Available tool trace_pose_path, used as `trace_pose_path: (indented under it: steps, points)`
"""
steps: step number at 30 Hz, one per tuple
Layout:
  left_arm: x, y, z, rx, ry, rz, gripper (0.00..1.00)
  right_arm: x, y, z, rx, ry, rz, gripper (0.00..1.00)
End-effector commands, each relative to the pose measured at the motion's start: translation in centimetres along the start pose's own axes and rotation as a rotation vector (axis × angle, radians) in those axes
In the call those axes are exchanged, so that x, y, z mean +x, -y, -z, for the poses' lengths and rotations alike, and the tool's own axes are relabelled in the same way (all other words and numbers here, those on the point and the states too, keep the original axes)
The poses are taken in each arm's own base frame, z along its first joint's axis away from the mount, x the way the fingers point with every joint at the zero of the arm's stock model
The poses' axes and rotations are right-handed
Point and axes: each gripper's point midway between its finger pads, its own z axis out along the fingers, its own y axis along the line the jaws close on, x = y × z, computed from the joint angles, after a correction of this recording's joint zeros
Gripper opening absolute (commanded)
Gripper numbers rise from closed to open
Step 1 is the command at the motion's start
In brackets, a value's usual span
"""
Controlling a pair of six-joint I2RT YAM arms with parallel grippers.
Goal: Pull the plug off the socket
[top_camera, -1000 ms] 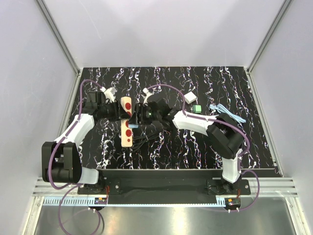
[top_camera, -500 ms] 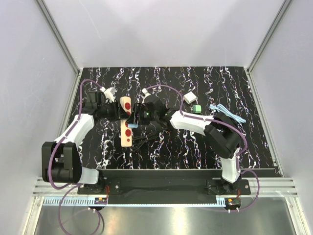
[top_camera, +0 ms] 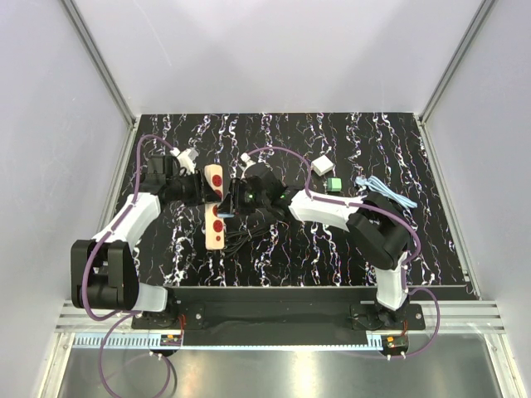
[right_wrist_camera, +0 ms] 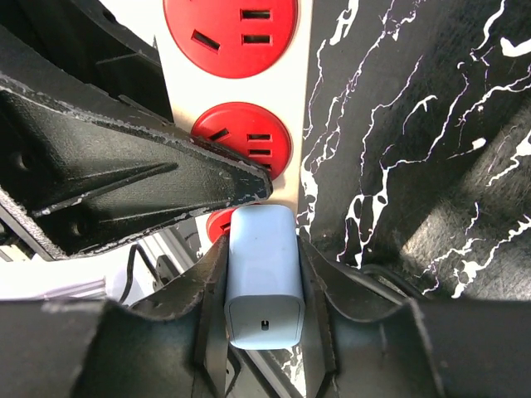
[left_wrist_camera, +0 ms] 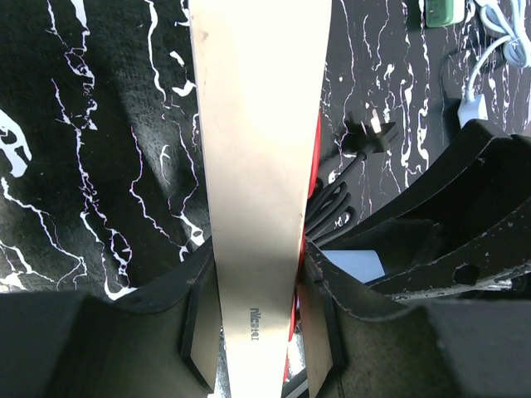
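Observation:
The socket [top_camera: 215,222] is a narrow beige strip with red round spots, lying left of the table's middle. My left gripper [top_camera: 206,191] is shut across its width; in the left wrist view its jaws press both long edges of the socket [left_wrist_camera: 257,166] around the left gripper [left_wrist_camera: 259,327]. The plug [right_wrist_camera: 264,286], a small pale cube, stands at a red spot on the socket [right_wrist_camera: 300,124]. My right gripper [right_wrist_camera: 264,257] is shut on its two sides. From above, the plug [top_camera: 226,214] is a bluish speck under the right gripper [top_camera: 229,207].
A black cord [top_camera: 249,236] coils beside the strip, its black pronged end [left_wrist_camera: 369,137] lying on the table. A white box [top_camera: 322,164], a green block [top_camera: 333,183] and a light blue cable [top_camera: 377,189] lie at the back right.
The right gripper's jaws have come together onto the plug, and the right wrist has edged slightly left. The left gripper keeps its hold on the socket unchanged.

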Motion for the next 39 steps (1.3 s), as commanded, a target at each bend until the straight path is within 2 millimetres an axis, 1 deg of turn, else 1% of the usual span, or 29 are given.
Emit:
trace_pose_path:
  steps: [1,4,9,10,11,12,15,16,18,19,21,22,24,28,32,33,35,37,38,39]
  points:
    - [-1.9,1.4,0.3,0.047,0.067,-0.055,0.0,-0.4,-1.0,1.1,0.013,0.025,-0.006,0.0]
    - [-1.8,0.9,0.3,0.017,0.066,-0.06,0.0,-0.6,-1.0,1.7,0.025,0.034,-0.019,0.0]
    - [-1.9,0.8,0.4,-0.007,0.071,-0.081,0.0,-1.4,-1.8,2.6,0.031,0.057,-0.017,0.0]
    - [-1.8,0.7,0.4,-0.011,0.07,-0.082,0.0,-1.0,-1.3,2.6,0.053,0.035,-0.021,0.0]
    - [-1.8,0.9,0.4,-0.01,0.07,-0.093,0.0,-1.0,-1.3,2.6,0.057,0.028,-0.019,0.0]
    - [-1.7,1.0,0.5,-0.007,0.071,-0.099,0.0,-1.2,-1.9,2.6,0.044,0.02,-0.015,0.0]
    - [-1.7,1.5,0.6,-0.018,0.078,-0.137,0.0,-1.2,-2.5,2.9,0.027,0.0,-0.014,0.0]
    - [-1.7,1.4,0.7,-0.035,0.083,-0.149,0.0,-1.7,-2.5,3.2,0.023,0.003,-0.02,0.0]
    - [-1.5,1.6,0.7,-0.044,0.081,-0.17,0.0,-1.8,-2.1,3.6,0.016,-0.013,-0.042,0.0]
    - [-1.4,1.5,0.7,-0.056,0.081,-0.172,0.0,-2.9,-1.9,4.4,0.012,0.006,-0.052,0.0]
    - [-1.4,1.5,0.7,-0.064,0.08,-0.185,0.0,-3.2,-1.6,5.0,0.009,0.006,-0.058,0.0]
    - [-1.5,1.4,0.7,-0.07,0.082,-0.187,0.0,-3.4,-1.8,5.5,0.003,0.011,-0.057,0.0]
    - [-1.6,1.4,0.7,-0.071,0.083,-0.189,0.0,-3.3,-2.0,5.7,-0.003,0.006,-0.057,0.0]
    - [-1.8,1.5,0.6,-0.067,0.083,-0.197,0.0,-2.9,-1.9,5.4,-0.01,-0.01,-0.07,0.0]
    - [-1.7,2.2,0.8,-0.062,0.09,-0.234,0.0,-3.4,-1.7,6.0,-0.014,-0.006,-0.065,0.0]
    - [-1.6,2.2,0.8,-0.067,0.089,-0.241,0.0,-3.9,-1.1,6.5,-0.007,0.007,-0.074,0.0]
    - [-1.5,2.3,0.9,-0.07,0.092,-0.248,0.0,-4.2,-0.2,6.9,0.018,0.025,-0.083,0.0]
    - [-1.6,2.2,0.9,-0.08,0.096,-0.251,0.0,-3.9,-0.1,6.3,0.007,0.0,-0.09,0.0]
    - [-1.7,2.2,0.9,-0.081,0.098,-0.252,0.0,-3.5,-0.6,6.1,-0.016,-0.022,-0.097,0.0]
    - [-1.7,2.2,0.8,-0.081,0.095,-0.252,0.0,-3.8,-0.7,6.4,-0.014,-0.012,-0.094,0.0]
